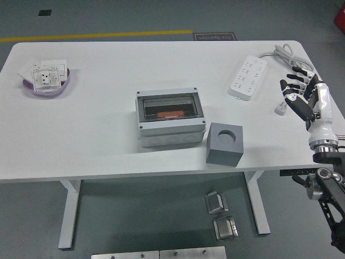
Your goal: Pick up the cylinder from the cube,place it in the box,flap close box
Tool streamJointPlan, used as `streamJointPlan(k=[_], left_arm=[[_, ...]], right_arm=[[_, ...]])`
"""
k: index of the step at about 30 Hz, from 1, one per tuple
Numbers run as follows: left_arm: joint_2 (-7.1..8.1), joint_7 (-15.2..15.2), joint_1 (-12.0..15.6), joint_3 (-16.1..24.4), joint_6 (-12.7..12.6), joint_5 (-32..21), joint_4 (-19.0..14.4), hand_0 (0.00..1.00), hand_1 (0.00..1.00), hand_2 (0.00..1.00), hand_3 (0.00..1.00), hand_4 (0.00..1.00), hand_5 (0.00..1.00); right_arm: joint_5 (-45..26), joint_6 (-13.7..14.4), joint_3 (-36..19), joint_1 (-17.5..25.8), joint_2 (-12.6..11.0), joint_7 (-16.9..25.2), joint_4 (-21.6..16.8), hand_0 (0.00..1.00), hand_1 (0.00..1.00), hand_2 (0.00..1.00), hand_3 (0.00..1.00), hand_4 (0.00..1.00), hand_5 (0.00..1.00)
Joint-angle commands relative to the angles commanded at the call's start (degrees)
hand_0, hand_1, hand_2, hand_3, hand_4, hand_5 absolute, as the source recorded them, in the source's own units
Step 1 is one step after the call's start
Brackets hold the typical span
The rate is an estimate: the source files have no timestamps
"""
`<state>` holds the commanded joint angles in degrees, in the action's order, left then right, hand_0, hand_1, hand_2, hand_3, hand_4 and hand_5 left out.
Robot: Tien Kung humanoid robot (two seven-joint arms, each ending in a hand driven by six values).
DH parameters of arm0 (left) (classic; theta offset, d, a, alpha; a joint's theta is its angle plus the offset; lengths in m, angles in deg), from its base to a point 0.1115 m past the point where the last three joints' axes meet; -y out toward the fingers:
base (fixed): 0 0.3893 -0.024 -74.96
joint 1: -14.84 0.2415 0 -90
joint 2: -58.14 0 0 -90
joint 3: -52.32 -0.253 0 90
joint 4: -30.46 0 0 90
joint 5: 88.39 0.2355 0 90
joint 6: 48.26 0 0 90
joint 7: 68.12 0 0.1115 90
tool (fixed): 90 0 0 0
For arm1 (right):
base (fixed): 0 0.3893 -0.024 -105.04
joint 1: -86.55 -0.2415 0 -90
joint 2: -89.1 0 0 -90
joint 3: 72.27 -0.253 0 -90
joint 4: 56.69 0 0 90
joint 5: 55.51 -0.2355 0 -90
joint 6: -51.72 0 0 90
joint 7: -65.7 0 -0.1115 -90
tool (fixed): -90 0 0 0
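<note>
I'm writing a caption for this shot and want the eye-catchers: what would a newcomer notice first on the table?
Most likely the grey box at the table's centre, with an orange piece visible behind its dark window. Just right of it, near the front edge, sits the grey cube, its round socket empty. At the far right the robot's right hand hovers with fingers spread and holds nothing, near a white power strip.
</note>
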<state>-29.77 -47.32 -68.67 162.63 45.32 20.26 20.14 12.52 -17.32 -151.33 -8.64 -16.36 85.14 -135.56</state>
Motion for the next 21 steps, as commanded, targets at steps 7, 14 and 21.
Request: streamJointPlan(k=[7, 14, 21], left_arm=[[0.56, -0.3, -0.1, -1.2, -0.1, -1.4, 0.0, 0.742, 0.764, 0.758, 0.873, 0.54, 0.15], [0.25, 0.0, -0.3, -2.1, -0.2, -2.6, 0.0, 0.743, 0.763, 0.758, 0.874, 0.542, 0.147], [0.55, 0.1, 0.0, -3.4, -0.2, -5.0, 0.0, 0.743, 0.763, 0.759, 0.874, 0.542, 0.144]], right_arm=[[-1.9, -0.1, -1.6, 1.0, 0.8, 1.4, -1.1, 0.663, 0.656, 0.715, 0.769, 0.946, 0.477], [-1.6, 0.0, -1.9, 1.2, 1.6, 1.1, -1.3, 0.726, 0.717, 0.749, 0.791, 0.978, 0.528], [-1.0, 0.1, -2.8, 1.3, 1.6, 1.0, -1.7, 0.728, 0.717, 0.751, 0.782, 0.963, 0.58]])
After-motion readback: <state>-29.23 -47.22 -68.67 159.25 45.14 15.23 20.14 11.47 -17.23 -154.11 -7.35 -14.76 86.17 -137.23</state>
